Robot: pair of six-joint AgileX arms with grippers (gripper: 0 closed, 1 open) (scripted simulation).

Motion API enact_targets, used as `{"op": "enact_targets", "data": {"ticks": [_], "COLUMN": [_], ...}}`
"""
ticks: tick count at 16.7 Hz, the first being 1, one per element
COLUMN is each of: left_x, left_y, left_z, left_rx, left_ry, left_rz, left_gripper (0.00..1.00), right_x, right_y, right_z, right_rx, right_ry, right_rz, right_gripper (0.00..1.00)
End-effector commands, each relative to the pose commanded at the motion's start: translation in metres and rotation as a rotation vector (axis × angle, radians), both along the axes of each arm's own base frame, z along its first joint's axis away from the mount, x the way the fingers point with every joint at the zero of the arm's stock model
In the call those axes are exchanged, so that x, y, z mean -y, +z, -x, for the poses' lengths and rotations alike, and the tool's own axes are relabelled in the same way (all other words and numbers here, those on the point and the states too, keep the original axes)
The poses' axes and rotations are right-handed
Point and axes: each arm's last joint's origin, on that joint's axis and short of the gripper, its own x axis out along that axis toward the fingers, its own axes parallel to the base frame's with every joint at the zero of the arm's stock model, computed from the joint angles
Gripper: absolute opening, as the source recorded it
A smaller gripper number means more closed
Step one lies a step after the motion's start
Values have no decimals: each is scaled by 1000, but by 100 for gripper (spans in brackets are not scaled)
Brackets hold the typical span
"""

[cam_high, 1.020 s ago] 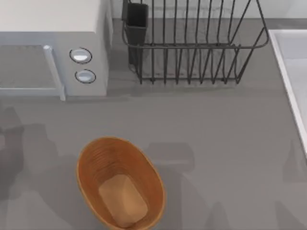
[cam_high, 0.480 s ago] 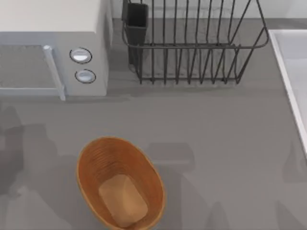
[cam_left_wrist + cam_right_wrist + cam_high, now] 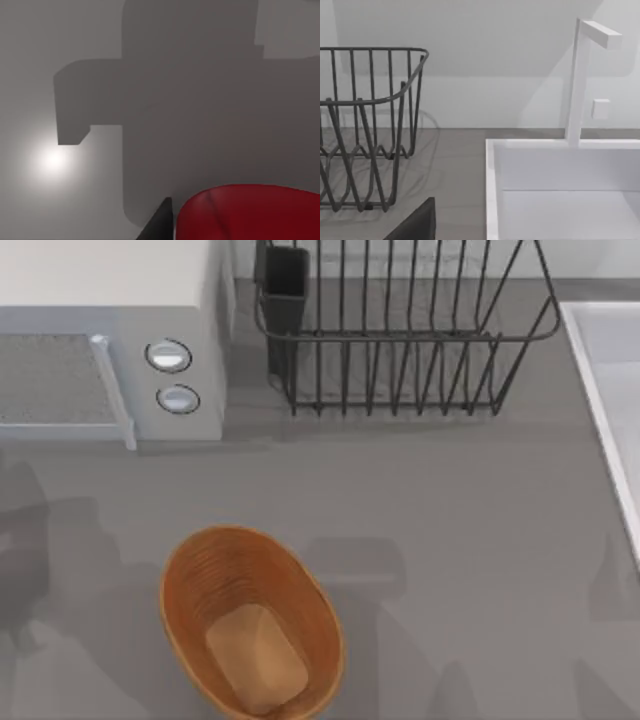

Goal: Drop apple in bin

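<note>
The apple (image 3: 250,210), glossy red, sits very close to the left wrist camera, above the grey table. My left gripper (image 3: 235,235) is shut on it, and one dark fingertip (image 3: 160,225) shows beside the fruit. Their shadow falls on the table below. The bin (image 3: 185,580), an oval orange-brown basket with a tan bottom, stands at the front left of the table with nothing inside. A dark part of my right gripper (image 3: 415,225) shows in the right wrist view, near the dish rack and the sink.
A white microwave (image 3: 110,330) stands at the back left. A black wire dish rack (image 3: 400,340) (image 3: 370,100) is at the back middle. A white sink (image 3: 610,390) (image 3: 560,195) with a faucet (image 3: 580,80) runs along the right edge.
The arm shadows on the table's left side have shifted slightly. The basket has not moved.
</note>
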Motion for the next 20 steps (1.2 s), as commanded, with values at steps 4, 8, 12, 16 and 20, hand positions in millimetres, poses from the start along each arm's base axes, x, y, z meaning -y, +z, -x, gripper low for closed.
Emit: {"op": "enact_targets", "data": {"ticks": [4,8,12,16,20], "left_x": [0,0,-13,-32,-27], "left_y": [0,0,14,53,96], "left_z": [0,0,1,6,4], "left_rx": [0,0,22,2,-47], "left_ry": [0,0,15,41,34], "left_rz": [0,0,-13,-2,18], "left_gripper": [0,0,0,0,0], "right_x": [0,0,0,0,0], "right_y": [0,0,0,0,0], "right_z": [0,0,0,0,0], "right_rx": [0,0,0,0,0], "right_ry": [0,0,0,0,0], "right_rz": [0,0,0,0,0], "right_gripper": [100,100,100,100,100]}}
